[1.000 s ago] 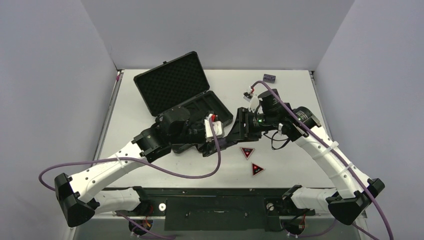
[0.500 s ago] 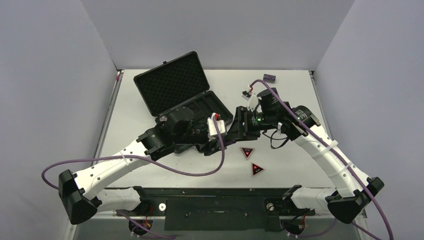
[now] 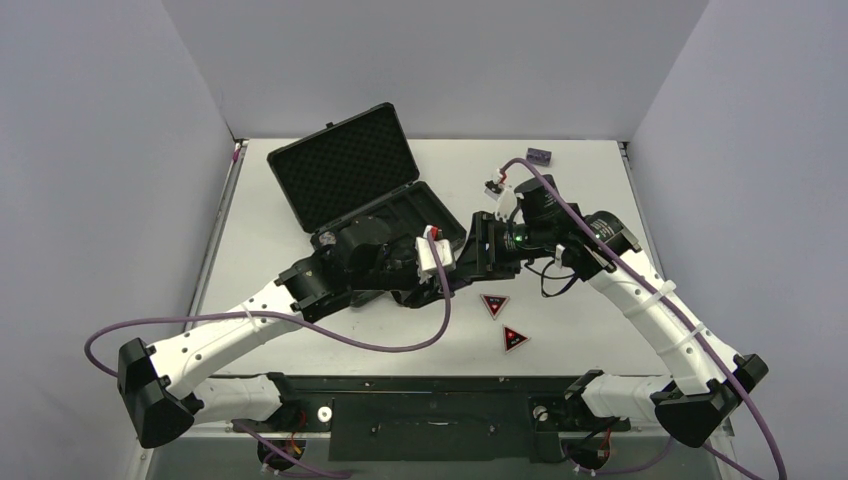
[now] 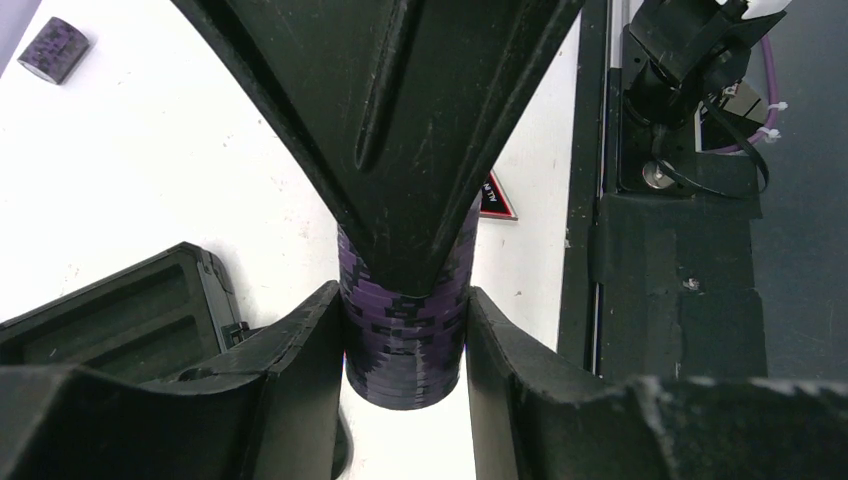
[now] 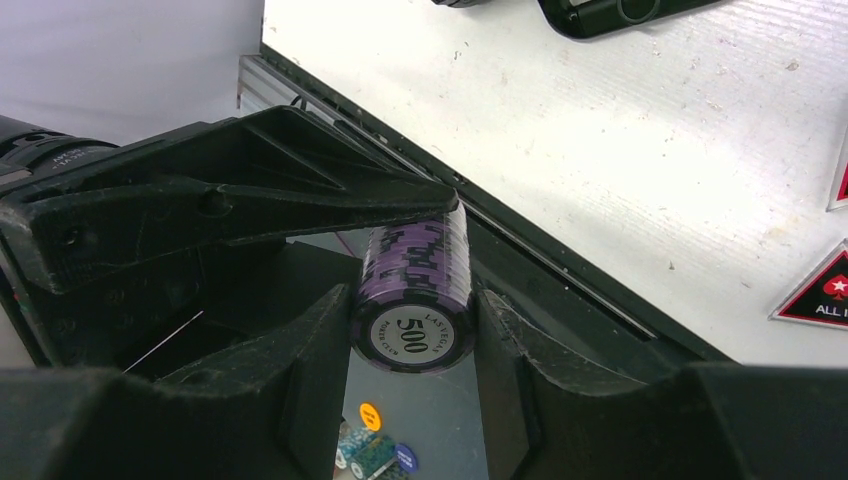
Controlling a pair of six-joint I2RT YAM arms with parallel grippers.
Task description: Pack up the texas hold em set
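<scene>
A purple-and-black chip stack [image 4: 405,340] is held above the table in front of the open black briefcase [image 3: 345,170]. My left gripper [image 3: 447,283] and right gripper [image 3: 463,271] meet there, and each grips the stack from a different side. In the left wrist view the left fingers [image 4: 300,360] press its sides. In the right wrist view the right fingers [image 5: 320,350] flank the stack [image 5: 415,300], whose end face reads "500". Two red-and-black triangular tokens [image 3: 494,304] [image 3: 515,339] lie on the table to the right. Another chip stack [image 3: 539,156] lies at the back right.
The briefcase base [image 4: 120,320] with its foam slots lies just left of the grippers, its lid standing open toward the back left. The table's front edge and a black rail [image 4: 680,250] are close by. Purple cables trail from both arms.
My left gripper has closed on the stack. The right arm has hardly moved.
</scene>
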